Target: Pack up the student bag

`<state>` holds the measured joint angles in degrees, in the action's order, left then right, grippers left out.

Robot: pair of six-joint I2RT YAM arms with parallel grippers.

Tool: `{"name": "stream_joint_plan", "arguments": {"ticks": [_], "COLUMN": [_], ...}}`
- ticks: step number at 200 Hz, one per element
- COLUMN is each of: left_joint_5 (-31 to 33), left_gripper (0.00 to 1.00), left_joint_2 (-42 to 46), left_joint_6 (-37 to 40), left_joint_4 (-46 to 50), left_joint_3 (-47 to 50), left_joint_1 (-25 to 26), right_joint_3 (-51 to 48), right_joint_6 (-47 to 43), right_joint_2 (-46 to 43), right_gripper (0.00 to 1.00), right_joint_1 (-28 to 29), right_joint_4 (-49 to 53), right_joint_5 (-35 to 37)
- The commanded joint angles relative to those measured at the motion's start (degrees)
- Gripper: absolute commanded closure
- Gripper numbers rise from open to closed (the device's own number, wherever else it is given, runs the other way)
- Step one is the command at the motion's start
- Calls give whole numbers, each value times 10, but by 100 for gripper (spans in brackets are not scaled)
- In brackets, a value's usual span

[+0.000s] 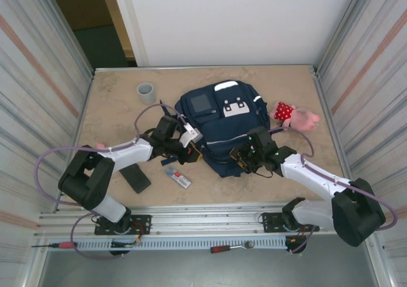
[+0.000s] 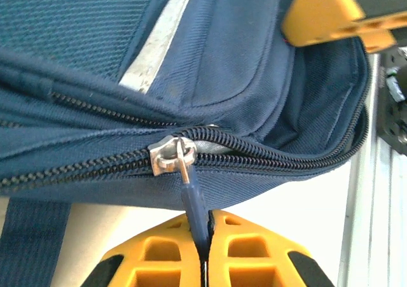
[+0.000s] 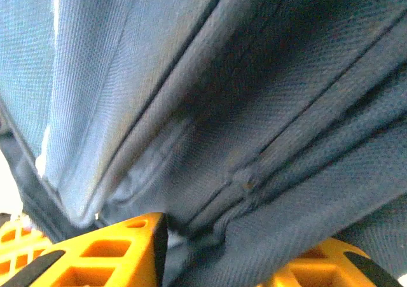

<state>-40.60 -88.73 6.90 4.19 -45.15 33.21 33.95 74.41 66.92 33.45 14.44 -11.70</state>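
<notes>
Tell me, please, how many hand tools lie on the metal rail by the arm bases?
2. A red-handled screwdriver lies at the far left of the rail, and a red-handled ratchet lies near its middle. Others may be hidden beneath the arms.

The white patches [image 1: 235, 109] on the student bag [image 1: 219, 134] carry no readable lettering.

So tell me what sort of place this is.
Probably a robotics lab test cell, not a classroom. Ribbed metal panels wall in the tan table on both sides, the arms are bolted to a slotted aluminium rail at its near edge, and a screwdriver and a ratchet lie by that rail.
</notes>
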Motion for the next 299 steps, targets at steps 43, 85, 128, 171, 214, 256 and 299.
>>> {"name": "stream_joint_plan", "arguments": {"ticks": [43, 85, 128, 171, 214, 256, 299], "left_joint_5": [14, 26, 27, 19, -41, -80, 34], "left_gripper": [100, 100, 100, 100, 100, 100, 100], "left_joint_2": [-2, -3, -6, -4, 6, -11, -31], "left_joint_6": [13, 9, 8, 7, 9, 20, -47], "left_joint_4": [29, 14, 10, 6, 7, 53, 59], "left_joint_3": [-13, 5, 9, 8, -4, -23, -36], "left_joint_1": [8, -5, -5, -3, 16, 35, 17], "right_joint_3": [14, 7, -3, 1, 7, 17, 29], "right_joint_6": [-17, -31, -8, -7, -4, -10, -35], "right_joint_2": [-42, -114, -108, -32, 4, -19, -41], "right_gripper": [40, 33, 34, 46, 71, 96, 100], "right_joint_1": [-9, -62, -64, -70, -63, -61, -53], "right_joint_4": [26, 92, 48, -23, -63, -136, -181], "right_joint_5": [16, -55, -86, -104, -81, -33, -24]}}
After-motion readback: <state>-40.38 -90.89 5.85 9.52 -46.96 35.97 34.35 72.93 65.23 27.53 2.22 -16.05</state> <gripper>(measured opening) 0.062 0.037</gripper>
